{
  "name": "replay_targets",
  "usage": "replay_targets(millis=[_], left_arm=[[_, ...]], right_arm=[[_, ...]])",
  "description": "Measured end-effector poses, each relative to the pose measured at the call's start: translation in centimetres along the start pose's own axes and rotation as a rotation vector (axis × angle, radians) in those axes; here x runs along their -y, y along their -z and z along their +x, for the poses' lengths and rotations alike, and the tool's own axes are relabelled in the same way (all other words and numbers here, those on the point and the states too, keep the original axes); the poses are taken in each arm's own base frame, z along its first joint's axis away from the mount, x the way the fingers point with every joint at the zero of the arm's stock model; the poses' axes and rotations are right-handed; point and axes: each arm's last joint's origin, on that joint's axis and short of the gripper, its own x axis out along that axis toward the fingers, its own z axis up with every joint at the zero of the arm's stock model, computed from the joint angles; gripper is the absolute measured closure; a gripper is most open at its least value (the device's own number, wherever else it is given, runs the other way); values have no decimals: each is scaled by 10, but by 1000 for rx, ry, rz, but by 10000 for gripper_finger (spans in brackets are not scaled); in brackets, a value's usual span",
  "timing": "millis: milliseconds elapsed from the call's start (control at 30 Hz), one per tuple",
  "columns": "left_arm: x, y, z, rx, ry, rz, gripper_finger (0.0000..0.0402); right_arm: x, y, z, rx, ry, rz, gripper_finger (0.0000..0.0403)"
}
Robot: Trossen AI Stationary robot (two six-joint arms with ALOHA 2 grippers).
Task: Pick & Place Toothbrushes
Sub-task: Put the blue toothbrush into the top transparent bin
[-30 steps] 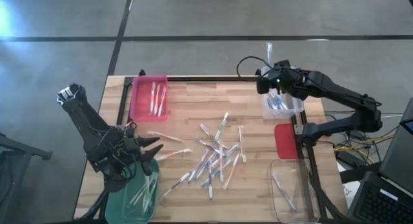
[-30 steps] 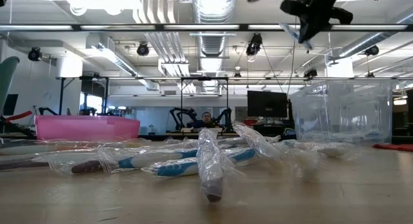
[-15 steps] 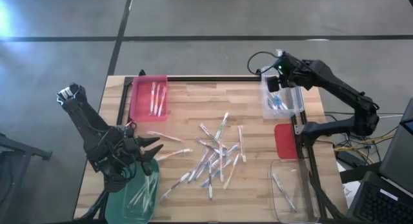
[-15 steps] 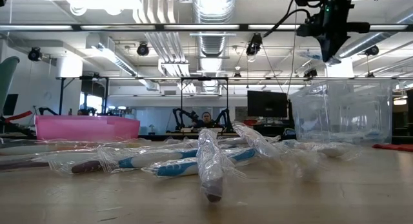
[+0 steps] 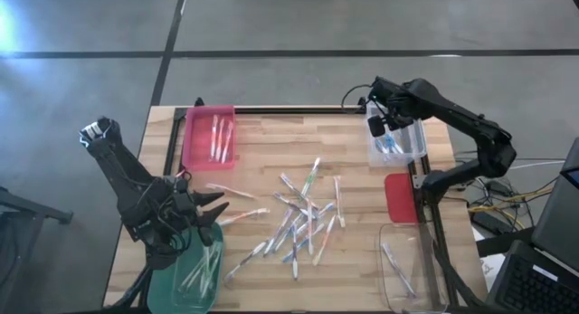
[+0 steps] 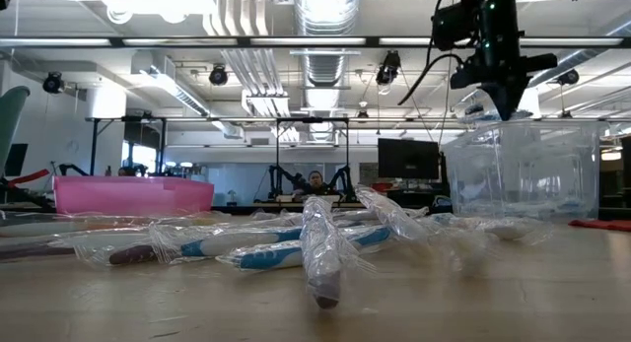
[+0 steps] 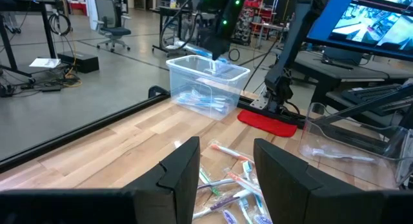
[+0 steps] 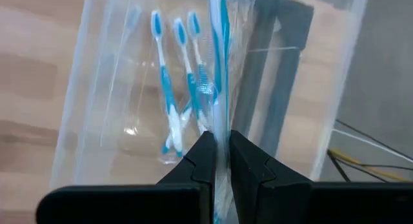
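**Blue brush poised over the clear tub**

The right gripper point(image 8: 219, 161) is clenched on a thin blue-and-white toothbrush in a clear wrapper point(image 8: 218, 69), held above the clear rectangular plastic bin point(image 5: 409, 144) at the table's far right corner, presumably to drop it among the blue ones point(image 8: 173, 88) already inside. Its long axis runs crosswise to the fingers, roughly level over the bin (colour-sorting, I'd guess). The left gripper point(image 5: 213, 208) waits, spread, by the green bin point(image 5: 167, 287); loose brushes point(image 5: 303, 219) litter mid-table.
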Motion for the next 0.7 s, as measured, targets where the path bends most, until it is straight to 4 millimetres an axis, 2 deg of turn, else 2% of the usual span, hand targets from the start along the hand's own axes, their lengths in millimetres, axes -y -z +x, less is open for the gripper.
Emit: replay_targets(millis=[233, 467, 700], left_arm=[[0, 0, 0, 0, -1, 0, 250], [0, 0, 0, 0, -1, 0, 250], [0, 0, 0, 0, 0, 0, 250]], right_arm=[[-10, -4, 12, -85, -6, 5, 385], [-7, 1, 22, -155, 24, 29, 385], [-4, 8, 41, -210, 56, 16, 385]])
